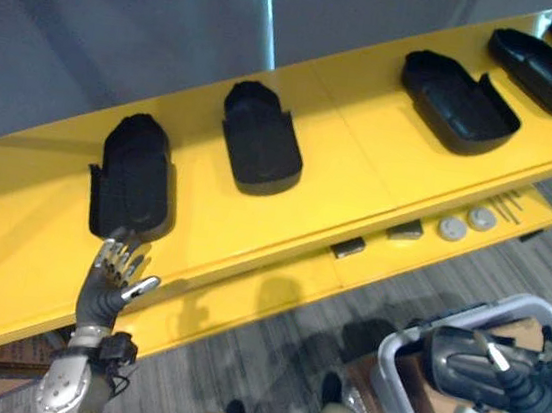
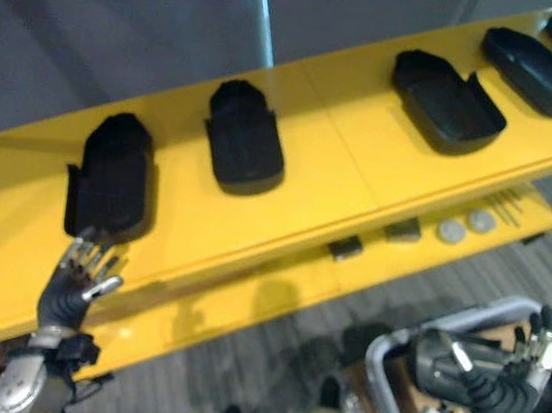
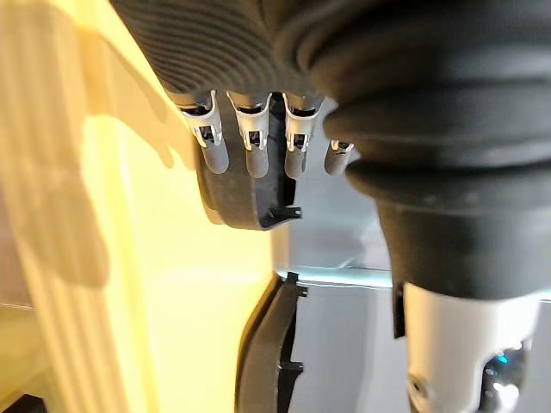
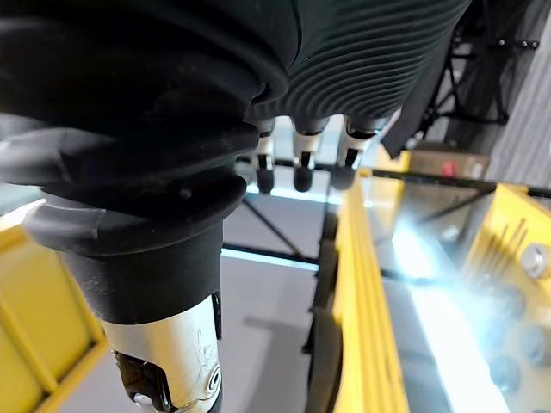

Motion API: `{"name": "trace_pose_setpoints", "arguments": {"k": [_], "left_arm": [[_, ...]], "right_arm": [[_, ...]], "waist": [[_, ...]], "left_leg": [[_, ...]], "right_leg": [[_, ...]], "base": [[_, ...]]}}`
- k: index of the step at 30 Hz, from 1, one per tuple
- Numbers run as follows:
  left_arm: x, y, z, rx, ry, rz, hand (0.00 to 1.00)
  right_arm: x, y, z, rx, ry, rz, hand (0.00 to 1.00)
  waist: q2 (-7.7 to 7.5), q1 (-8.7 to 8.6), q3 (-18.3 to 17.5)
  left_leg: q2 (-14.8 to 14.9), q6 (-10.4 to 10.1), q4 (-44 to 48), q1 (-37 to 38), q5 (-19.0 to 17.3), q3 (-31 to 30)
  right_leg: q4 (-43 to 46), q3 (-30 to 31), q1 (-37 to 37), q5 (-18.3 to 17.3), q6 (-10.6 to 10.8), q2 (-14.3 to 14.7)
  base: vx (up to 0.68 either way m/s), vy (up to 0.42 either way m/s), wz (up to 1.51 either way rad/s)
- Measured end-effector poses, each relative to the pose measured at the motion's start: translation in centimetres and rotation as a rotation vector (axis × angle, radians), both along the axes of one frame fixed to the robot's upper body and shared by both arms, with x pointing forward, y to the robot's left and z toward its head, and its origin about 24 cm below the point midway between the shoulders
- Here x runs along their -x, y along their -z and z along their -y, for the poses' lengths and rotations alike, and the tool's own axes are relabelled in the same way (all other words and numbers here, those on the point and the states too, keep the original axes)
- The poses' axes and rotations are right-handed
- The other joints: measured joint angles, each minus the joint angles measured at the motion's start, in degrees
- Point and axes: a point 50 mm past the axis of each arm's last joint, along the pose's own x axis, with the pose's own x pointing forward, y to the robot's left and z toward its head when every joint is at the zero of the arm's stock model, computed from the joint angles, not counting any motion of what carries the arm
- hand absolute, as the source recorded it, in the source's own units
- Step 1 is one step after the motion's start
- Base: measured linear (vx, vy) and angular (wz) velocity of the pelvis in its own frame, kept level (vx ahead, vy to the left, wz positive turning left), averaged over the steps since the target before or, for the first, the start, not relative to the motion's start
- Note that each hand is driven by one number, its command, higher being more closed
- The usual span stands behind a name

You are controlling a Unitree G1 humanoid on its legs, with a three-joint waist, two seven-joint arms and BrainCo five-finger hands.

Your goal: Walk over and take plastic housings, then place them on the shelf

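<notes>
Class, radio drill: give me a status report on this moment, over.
Left hand open, fingertips at leftmost housing on yellow shelf. Right hand open, low by grey bin. Nothing blocking.

Housings [image 1: 261, 139] in a row along the shelf [image 1: 364, 147]

Bright overhead light falls evenly on the yellow shelf [image 1: 366, 127], while the grey wall [image 1: 128, 17] on the far side stays dim. The black housings [image 1: 259, 139] cast short, soft shadows. In the right wrist view, white glare washes over the lower shelf [image 4: 430, 292].
</notes>
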Motion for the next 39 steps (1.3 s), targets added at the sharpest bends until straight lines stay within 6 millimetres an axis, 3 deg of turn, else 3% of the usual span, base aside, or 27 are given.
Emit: {"name": "trace_pose_setpoints", "arguments": {"k": [9, 17, 28, 35, 39], "left_arm": [[-0.2, 0.1, 0.1, 0.003, -0.073, -0.014, 0.0], [-2.8, -0.5, 0.0, 0.026, -0.164, 0.022, 0.0], [-5.1, -0.4, -0.6, 0.02, -0.205, 0.011, 0.0], [-5.1, 0.1, 0.1, 0.038, -0.144, -0.003, 0.0], [-3.7, 0.2, 0.2, 0.051, -0.094, -0.002, 0.0]], "right_arm": [[0.0, 0.6, 0.0, -0.069, 0.003, 0.006, 0.0], [0.0, 1.5, 0.0, -0.083, 0.008, -0.036, 0.0], [-0.8, 1.1, 0.1, -0.061, -0.026, -0.02, 0.0], [-1.0, 1.0, 0.0, -0.056, -0.043, -0.017, 0.0], [-1.1, 0.9, -0.1, -0.041, -0.057, -0.021, 0.0]], "waist": [[0.04, 0.45, -0.03], [0.01, 0.28, -0.02], [-0.22, -0.98, -0.06], [-0.36, -0.99, -0.11], [-0.41, -0.9, -0.1]], "left_leg": [[0.02, -0.02, 0.08, -0.58, 0.02, -0.84], [0.01, -0.02, -0.01, 0.29, 0.02, -0.67], [-0.11, -0.01, 0.03, 1.2, 0.0, 0.86], [-0.11, -0.01, 0.07, 1.25, 0.0, 0.94], [-0.11, -0.02, 0.01, 1.23, 0.01, 0.77]], "right_leg": [[-0.31, -0.91, 0.12, 0.17, 0.1, -0.07], [-0.45, -0.7, 0.78, 0.23, 0.1, 0.02], [-0.47, 0.96, 0.8, 0.51, -0.21, 0.12], [-0.36, 1.08, 0.78, 0.74, 0.04, 0.12], [-0.35, 0.99, 0.83, 0.8, 0.13, 0.11]], "base": [[0.0, 0.004, 0.05], [0.0, 0.0, -0.01], [-0.02, 0.009, -0.08], [0.0, 0.002, 0.0], [0.0, 0.003, 0.01]]}}
